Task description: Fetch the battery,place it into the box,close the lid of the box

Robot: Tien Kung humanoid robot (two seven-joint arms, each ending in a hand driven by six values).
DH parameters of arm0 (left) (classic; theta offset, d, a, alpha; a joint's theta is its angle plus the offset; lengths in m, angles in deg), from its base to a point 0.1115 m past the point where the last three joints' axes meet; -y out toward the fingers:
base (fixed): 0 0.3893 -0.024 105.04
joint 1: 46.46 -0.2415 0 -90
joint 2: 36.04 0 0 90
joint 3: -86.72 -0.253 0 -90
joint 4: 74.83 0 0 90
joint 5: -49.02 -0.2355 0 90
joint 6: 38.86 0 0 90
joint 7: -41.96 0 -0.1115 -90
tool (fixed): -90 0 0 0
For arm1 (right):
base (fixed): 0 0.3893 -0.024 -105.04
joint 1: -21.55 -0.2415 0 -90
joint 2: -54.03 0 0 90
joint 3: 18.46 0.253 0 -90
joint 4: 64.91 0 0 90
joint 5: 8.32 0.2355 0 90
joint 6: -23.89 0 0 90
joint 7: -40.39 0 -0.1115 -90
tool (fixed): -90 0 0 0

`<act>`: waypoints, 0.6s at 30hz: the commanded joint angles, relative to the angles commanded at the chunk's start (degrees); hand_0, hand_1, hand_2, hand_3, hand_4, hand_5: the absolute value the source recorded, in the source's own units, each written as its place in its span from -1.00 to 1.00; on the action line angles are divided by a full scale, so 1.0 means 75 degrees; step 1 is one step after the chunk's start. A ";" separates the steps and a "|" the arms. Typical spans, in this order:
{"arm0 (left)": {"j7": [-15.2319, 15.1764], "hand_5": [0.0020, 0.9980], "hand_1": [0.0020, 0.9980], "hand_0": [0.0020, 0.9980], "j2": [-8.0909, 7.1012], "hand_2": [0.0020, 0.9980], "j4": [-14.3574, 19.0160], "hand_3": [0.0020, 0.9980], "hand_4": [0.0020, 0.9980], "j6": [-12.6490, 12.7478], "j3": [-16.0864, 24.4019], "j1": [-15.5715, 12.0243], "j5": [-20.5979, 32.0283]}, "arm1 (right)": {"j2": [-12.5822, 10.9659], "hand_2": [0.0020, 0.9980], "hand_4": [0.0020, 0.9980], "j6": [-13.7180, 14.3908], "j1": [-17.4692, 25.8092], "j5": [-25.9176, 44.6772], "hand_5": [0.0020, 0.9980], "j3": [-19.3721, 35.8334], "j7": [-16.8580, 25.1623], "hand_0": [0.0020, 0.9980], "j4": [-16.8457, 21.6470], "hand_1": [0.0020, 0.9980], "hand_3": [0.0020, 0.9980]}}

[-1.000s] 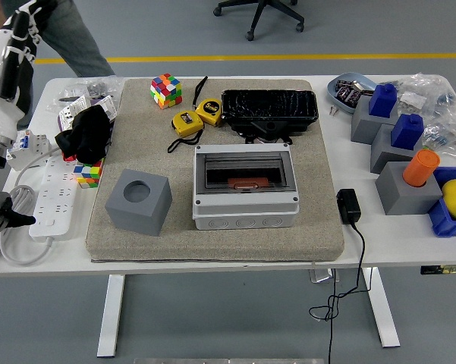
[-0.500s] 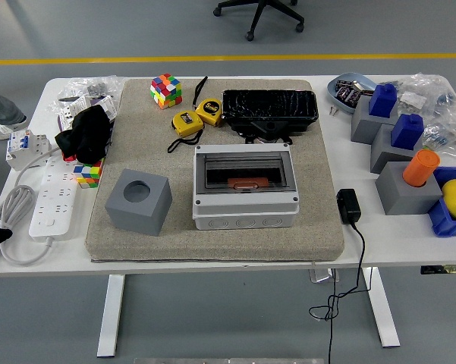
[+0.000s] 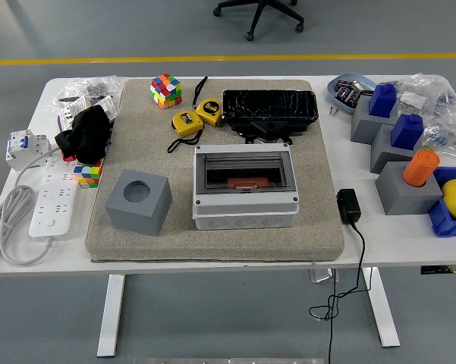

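We see no fingers in view, state unknown; box [image 3: 245, 186] sits mid-worktop [image 3: 212, 256] on mat, lid [image 3: 245, 171] shut over reddish battery-like item [image 3: 249, 183], so task looks finished.

body: robot not in frame | arms: out of view | person: out of view
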 joint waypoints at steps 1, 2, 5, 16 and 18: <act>0.0019 1.00 0.75 0.68 0.0003 0.69 0.0015 0.68 1.00 -0.0023 -0.0012 -0.0011 -0.0130 | 0.0001 0.88 1.00 -0.0014 0.0001 -0.0001 1.00 0.0003 -0.0007 1.00 0.0001 0.92 0.99; -0.0001 1.00 0.75 0.68 0.0011 0.69 0.0012 0.68 1.00 -0.0104 -0.0031 -0.0015 -0.0012 | 0.0001 0.88 1.00 -0.0032 -0.0006 0.0011 1.00 0.0005 -0.0008 1.00 0.0009 0.92 0.99; -0.0047 1.00 0.75 0.68 0.0021 0.69 -0.0076 0.68 1.00 -0.0438 -0.0074 0.0018 0.0579 | -0.0003 0.88 1.00 -0.0087 -0.0034 0.0044 1.00 -0.0050 -0.0024 1.00 0.0014 0.92 0.99; 0.0331 1.00 0.92 0.99 -0.0024 0.70 -0.0137 0.58 1.00 -0.1609 0.0015 0.0039 0.1662 | -0.0028 0.86 1.00 -0.0232 -0.0072 0.0028 1.00 -0.0036 -0.0080 1.00 0.0001 0.92 0.96; 0.0347 1.00 0.92 0.99 -0.0001 0.70 -0.0133 0.58 1.00 -0.1587 0.0008 0.0041 0.1673 | -0.0025 0.86 1.00 -0.0244 -0.0084 0.0034 1.00 -0.0030 -0.0086 1.00 0.0001 0.92 0.96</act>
